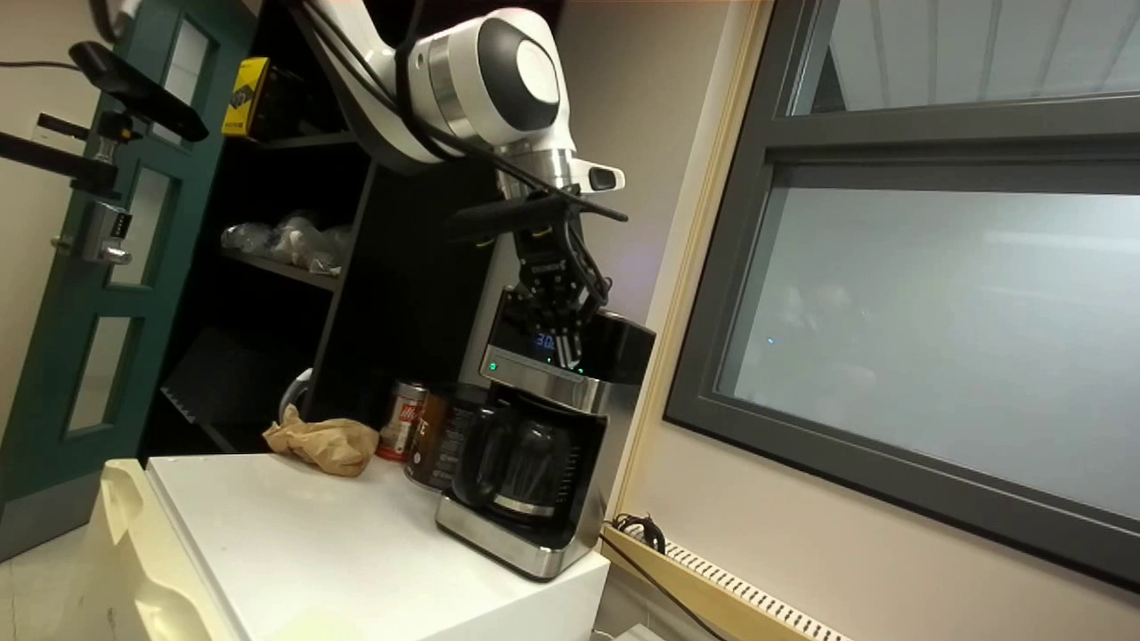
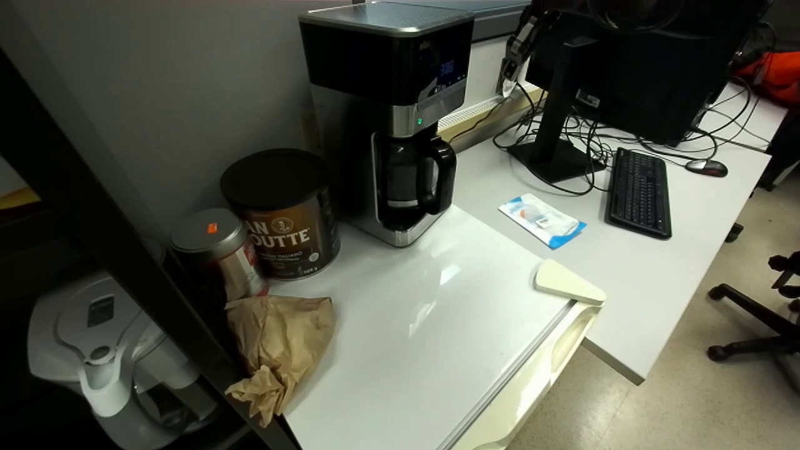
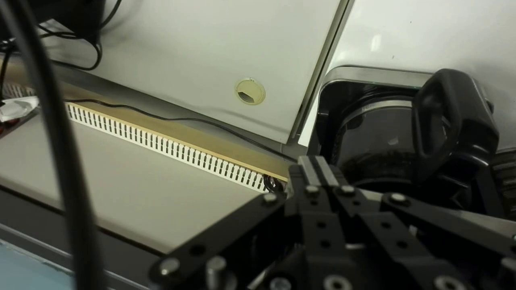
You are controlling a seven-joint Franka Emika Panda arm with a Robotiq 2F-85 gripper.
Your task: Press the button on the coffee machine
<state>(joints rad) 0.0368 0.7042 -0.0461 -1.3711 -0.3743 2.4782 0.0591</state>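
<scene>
Coffee machine point(image 2: 369, 115) stands on the counter point(image 2: 400, 350), beside the brown tub point(image 2: 284, 228). Claw point(image 1: 568, 352): fingertips point(image 3: 308, 171) together, nothing between, near the machine's front, seemingly not touching. Advise squaring tips below the display point(image 2: 447, 67), pushing straight and lightly, no sliding. Carafe point(image 1: 534, 463) seated inside, contents unreadable; tub and red-silver can point(image 2: 228, 265) lidded.

In an exterior view, tilted, the coffee machine point(image 1: 539, 378) is faced frontally, toward the shelf point(image 1: 280, 272) and door point(image 1: 120, 301); in an exterior view, the cabinet top point(image 2: 431, 337) is looked down on, toward the desk point(image 2: 637, 269). The coffee machine and cabinet top are shared by both exterior views. In the wrist view, the carafe point(image 3: 375, 133) is seen closest, from above, past the gripper point(image 3: 316, 161).
</scene>
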